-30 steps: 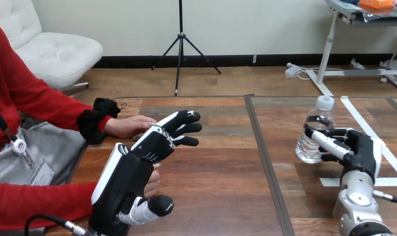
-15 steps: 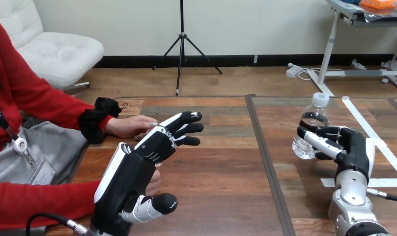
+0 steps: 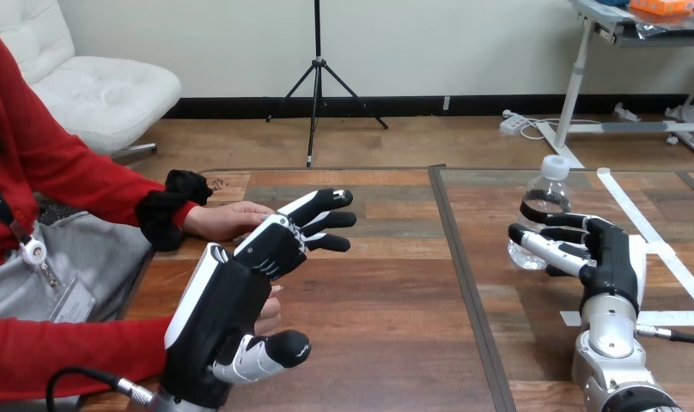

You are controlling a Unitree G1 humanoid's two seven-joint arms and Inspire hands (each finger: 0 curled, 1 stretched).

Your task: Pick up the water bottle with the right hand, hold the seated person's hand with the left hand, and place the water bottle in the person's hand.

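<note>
Right hand [image 3: 614, 257] opens at water bottle [image 3: 545, 193], midsection hidden.

Right robot hand [image 3: 614, 257] opens at the upright water bottle [image 3: 545, 199]; straight-fingered left robot hand [image 3: 232, 300] sits beside the person's far hand [image 3: 226, 221].

My left hand [image 3: 225, 307]: black body, white back shell, black-and-white jointed fingers. My right hand [image 3: 614, 257]: the same, on a silver forearm [image 3: 612, 354].
</note>
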